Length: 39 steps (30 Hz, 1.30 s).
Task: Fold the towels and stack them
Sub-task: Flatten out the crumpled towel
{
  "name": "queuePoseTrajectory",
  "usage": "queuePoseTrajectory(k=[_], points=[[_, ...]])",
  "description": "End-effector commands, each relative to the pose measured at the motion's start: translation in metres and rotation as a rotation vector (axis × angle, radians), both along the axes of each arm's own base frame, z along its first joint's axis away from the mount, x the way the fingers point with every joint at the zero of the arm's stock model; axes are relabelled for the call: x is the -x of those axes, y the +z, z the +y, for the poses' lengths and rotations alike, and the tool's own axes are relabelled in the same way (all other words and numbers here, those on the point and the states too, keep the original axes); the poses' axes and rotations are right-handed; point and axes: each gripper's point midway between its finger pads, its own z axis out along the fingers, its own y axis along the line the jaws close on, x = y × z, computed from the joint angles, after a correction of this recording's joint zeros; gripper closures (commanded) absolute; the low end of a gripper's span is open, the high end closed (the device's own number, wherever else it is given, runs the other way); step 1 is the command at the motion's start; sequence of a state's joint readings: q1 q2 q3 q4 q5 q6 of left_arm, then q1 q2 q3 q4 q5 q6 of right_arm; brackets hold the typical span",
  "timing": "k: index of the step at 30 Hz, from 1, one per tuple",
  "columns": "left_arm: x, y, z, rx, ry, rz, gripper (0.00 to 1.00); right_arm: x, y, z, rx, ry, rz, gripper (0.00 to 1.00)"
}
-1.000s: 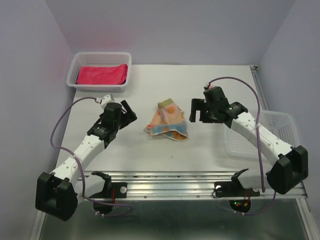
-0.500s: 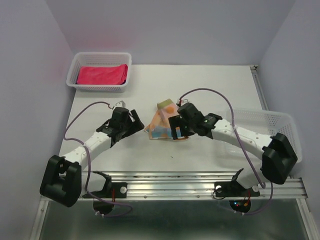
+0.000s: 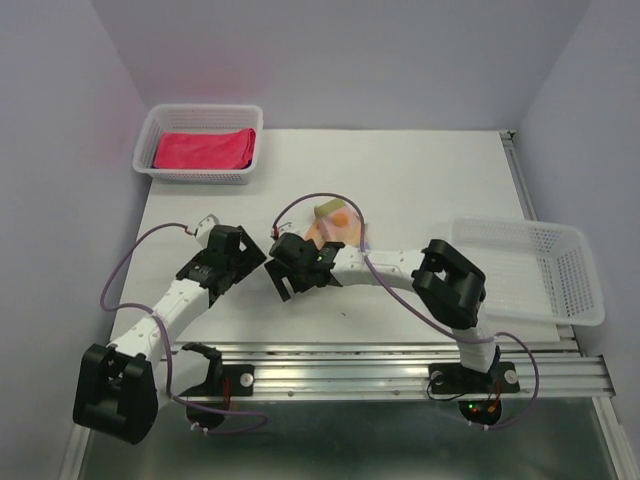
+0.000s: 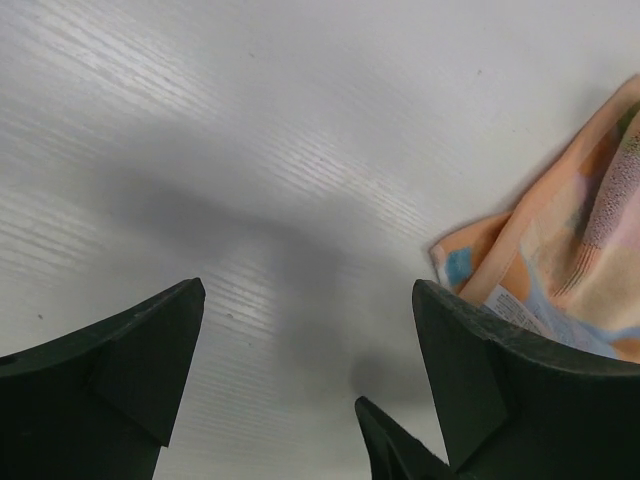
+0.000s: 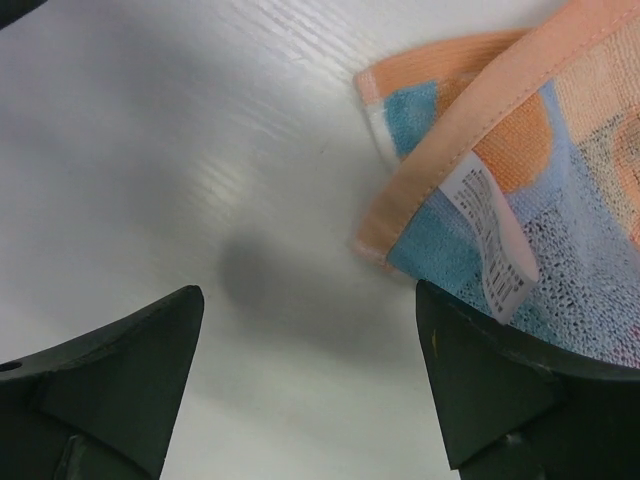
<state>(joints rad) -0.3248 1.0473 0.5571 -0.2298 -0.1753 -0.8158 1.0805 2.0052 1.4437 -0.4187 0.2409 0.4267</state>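
Observation:
A patterned towel (image 3: pixel 338 222) in light blue, orange and white lies crumpled at the table's middle, partly hidden by my right arm. My right gripper (image 3: pixel 284 272) is open and empty, low over the table at the towel's near-left corner (image 5: pixel 500 140), where a white label (image 5: pixel 492 236) shows. My left gripper (image 3: pixel 248 262) is open and empty just left of it; the towel's edge (image 4: pixel 560 260) lies beyond its right finger. A pink-red towel (image 3: pixel 203 148) lies folded in the far-left basket. The purple towel and a second patterned towel are out of view.
A white mesh basket (image 3: pixel 158 122) stands at the far left corner. Another white mesh basket (image 3: pixel 540 262) sits at the right edge, beside my right arm's base. A metal rail (image 3: pixel 350 360) runs along the near edge. The two grippers are close together.
My right arm has swung left across the towel, from its right side to its near-left corner. My left gripper moved in toward the towel, then drew back a little.

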Motion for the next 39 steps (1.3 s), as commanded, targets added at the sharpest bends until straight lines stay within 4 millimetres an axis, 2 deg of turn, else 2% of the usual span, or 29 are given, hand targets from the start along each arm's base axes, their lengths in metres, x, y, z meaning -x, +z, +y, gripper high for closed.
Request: queuePoseTrajectory(k=[1,6,10,14,16,17,18,20,25,26,28,29,31,32,33,34,36,37,38,39], points=[[0.005,0.002,0.011,-0.011,0.057,-0.015,0.03,-0.031,0.023,0.01,-0.013,-0.101,-0.108,0.14],[0.003,0.006,0.012,-0.012,0.057,-0.027,0.03,-0.033,0.009,0.011,0.012,-0.117,-0.103,0.25],[0.002,0.006,0.012,-0.016,0.055,-0.025,0.03,-0.035,-0.004,0.002,0.069,-0.159,-0.098,0.27],[0.001,0.008,0.012,-0.014,0.055,-0.029,0.03,-0.032,-0.013,-0.013,0.128,-0.205,-0.085,0.46],[0.0,0.009,0.011,-0.011,0.047,-0.033,0.03,-0.029,-0.008,-0.018,0.118,-0.217,-0.082,0.58],[-0.001,0.01,0.01,-0.01,0.043,-0.035,0.03,-0.025,-0.011,-0.022,0.12,-0.219,-0.073,0.75],[-0.001,0.01,0.009,-0.007,0.039,-0.037,0.03,-0.025,-0.001,-0.022,0.097,-0.225,-0.082,0.83],[-0.003,0.012,0.005,0.002,0.022,-0.042,0.03,-0.026,0.006,-0.022,0.076,-0.226,-0.095,0.99],[-0.005,0.014,-0.003,0.028,-0.023,-0.053,0.03,-0.035,0.042,-0.012,-0.011,-0.197,-0.157,0.99],[-0.005,0.015,-0.006,0.036,-0.033,-0.057,0.03,-0.038,0.064,-0.009,-0.061,-0.205,-0.186,0.99],[-0.006,0.018,-0.008,0.049,-0.045,-0.068,0.03,-0.046,0.082,-0.02,-0.083,-0.235,-0.223,0.99],[-0.005,0.019,-0.01,0.052,-0.051,-0.072,0.03,-0.046,0.1,-0.028,-0.109,-0.249,-0.234,0.99],[-0.007,0.022,-0.011,0.058,-0.06,-0.084,0.03,-0.046,0.113,-0.045,-0.137,-0.283,-0.23,0.99],[-0.008,0.024,-0.013,0.063,-0.065,-0.09,0.03,-0.042,0.101,-0.062,-0.112,-0.288,-0.197,0.99],[-0.009,0.025,-0.013,0.063,-0.066,-0.093,0.03,-0.037,0.122,-0.072,-0.165,-0.289,-0.206,0.99],[-0.01,0.025,-0.014,0.066,-0.071,-0.095,0.03,-0.021,0.104,-0.084,-0.132,-0.233,-0.16,0.99],[-0.011,0.025,-0.016,0.069,-0.079,-0.097,0.03,0.003,0.109,-0.084,-0.191,-0.11,-0.117,0.99],[-0.013,0.024,-0.018,0.072,-0.084,-0.096,0.03,0.034,0.118,-0.077,-0.296,0.042,-0.057,0.99],[-0.013,0.023,-0.018,0.07,-0.089,-0.094,0.03,0.053,0.133,-0.069,-0.361,0.148,-0.02,0.99],[-0.014,0.022,-0.019,0.069,-0.09,-0.092,0.03,0.075,0.12,-0.071,-0.388,0.235,0.036,0.99]])
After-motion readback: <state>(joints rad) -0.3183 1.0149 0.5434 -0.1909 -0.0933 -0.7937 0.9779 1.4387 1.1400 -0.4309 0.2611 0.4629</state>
